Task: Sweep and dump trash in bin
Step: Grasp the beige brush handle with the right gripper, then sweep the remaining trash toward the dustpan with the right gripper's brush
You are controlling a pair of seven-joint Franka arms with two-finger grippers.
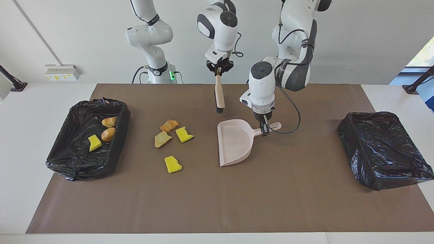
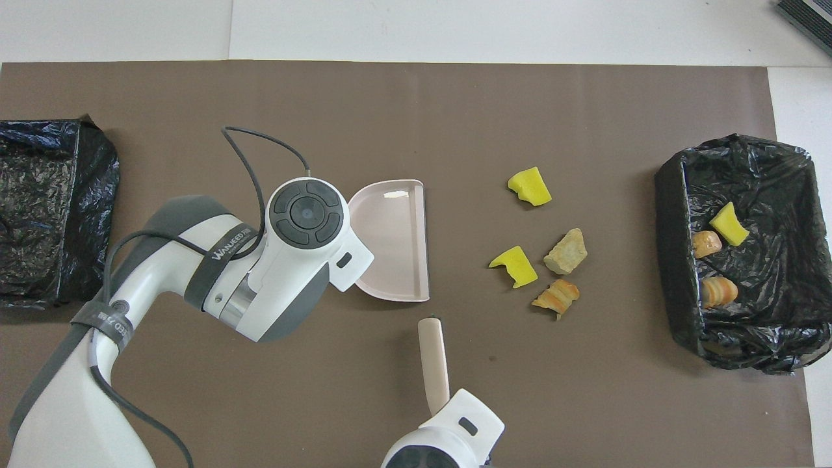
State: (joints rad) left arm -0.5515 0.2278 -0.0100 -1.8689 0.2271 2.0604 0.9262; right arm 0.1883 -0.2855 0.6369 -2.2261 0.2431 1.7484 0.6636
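Several trash scraps lie loose on the brown mat: a yellow sponge chunk (image 1: 173,164) (image 2: 530,186), a second one (image 1: 184,134) (image 2: 514,266), and two bread-like pieces (image 1: 162,139) (image 1: 169,125). The beige dustpan (image 1: 235,144) (image 2: 393,240) lies low at the mat with its mouth facing them, a short gap away. My left gripper (image 1: 264,130) is shut on its handle. My right gripper (image 1: 219,68) is shut on the handle of the hand brush (image 1: 219,96) (image 2: 433,364), which hangs bristles down above the mat, closer to the robots than the dustpan.
A black-lined bin (image 1: 86,139) (image 2: 741,253) at the right arm's end of the table holds a yellow chunk and two bread-like pieces. A second black-lined bin (image 1: 383,149) (image 2: 52,208) stands at the left arm's end. The left arm's cable (image 1: 291,118) loops beside the dustpan handle.
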